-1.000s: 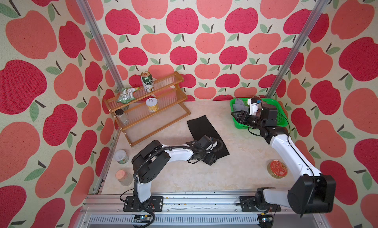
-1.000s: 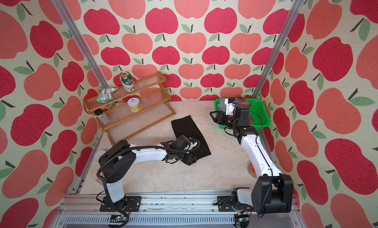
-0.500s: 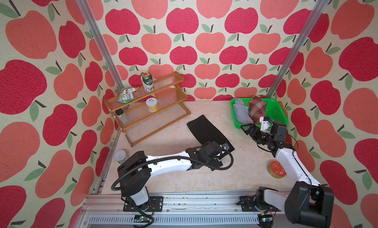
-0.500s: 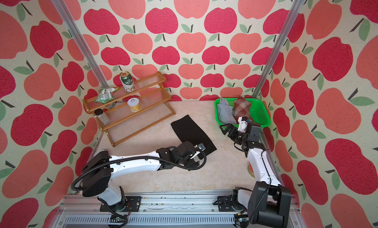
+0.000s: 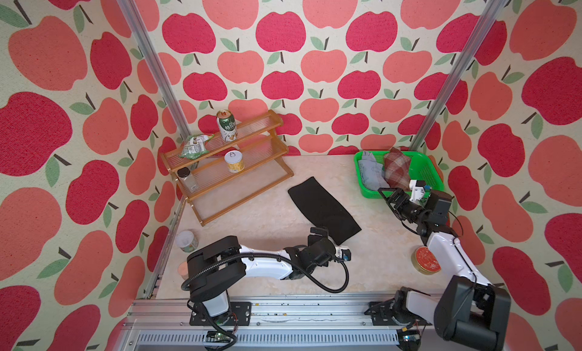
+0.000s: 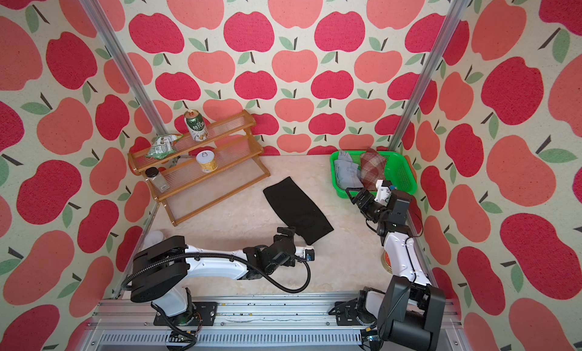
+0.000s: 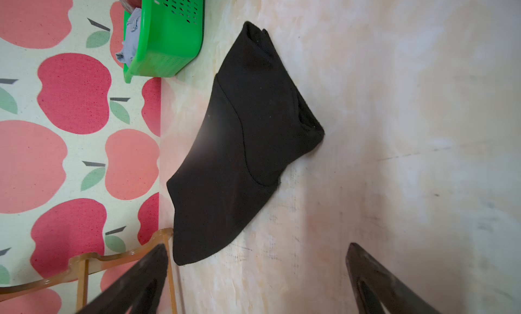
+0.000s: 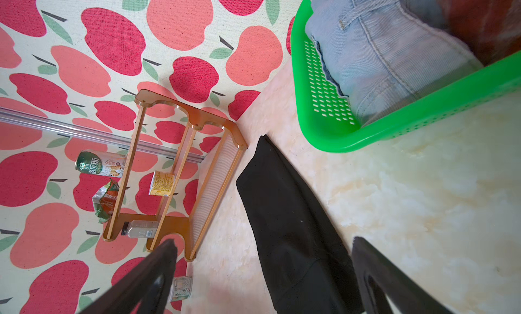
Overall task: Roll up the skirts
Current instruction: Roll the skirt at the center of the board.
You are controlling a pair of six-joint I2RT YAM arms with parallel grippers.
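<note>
Black skirt (image 5: pixel 322 210) flat on table (image 5: pixel 258 220), denim skirt (image 5: pixel 370 173) and plaid skirt (image 5: pixel 397 170) in basket (image 5: pixel 423 171) — left tool (image 5: pixel 318 232) spread, just beside black hem, right tool (image 5: pixel 389 197) spread, empty, near basket

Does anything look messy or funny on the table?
The rack sits crooked, at a slant to the back wall. The black skirt lies loose and slanted on the table, only partly folded, while the denim skirt and plaid skirt sit bundled in the basket. Nothing looks spilled or broken.
</note>
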